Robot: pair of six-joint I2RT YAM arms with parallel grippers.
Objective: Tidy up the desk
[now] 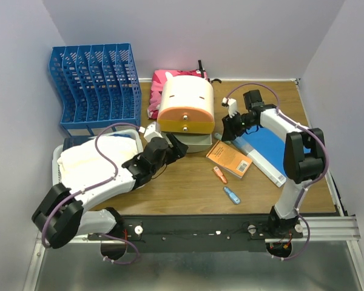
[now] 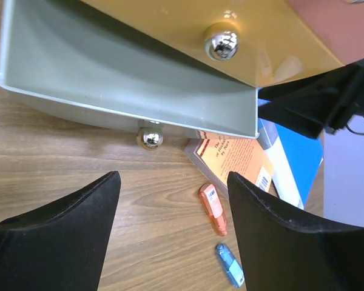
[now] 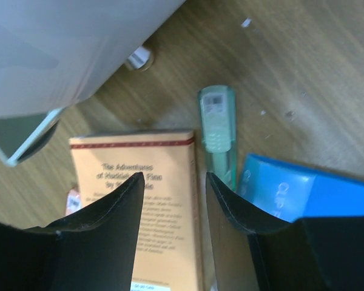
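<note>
Beyond the black rail (image 1: 194,227): brown wood-grain tabletop (image 1: 188,188) runs back to the lavender walls.
Left end effector (image 2: 173,182): fingers spread wide, empty, facing the grey open drawer (image 2: 109,73).
Right end effector (image 3: 173,182): narrow gap, gripping nothing, above the orange paperback book (image 3: 127,154).
Far left corner: blue plastic file rack (image 1: 94,88).

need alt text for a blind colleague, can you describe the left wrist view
The left tool hangs open over the wooden desk, facing a pulled-out grey drawer with a chrome knob. Nearby lie an orange book, a small orange stick and a blue stick.
</note>
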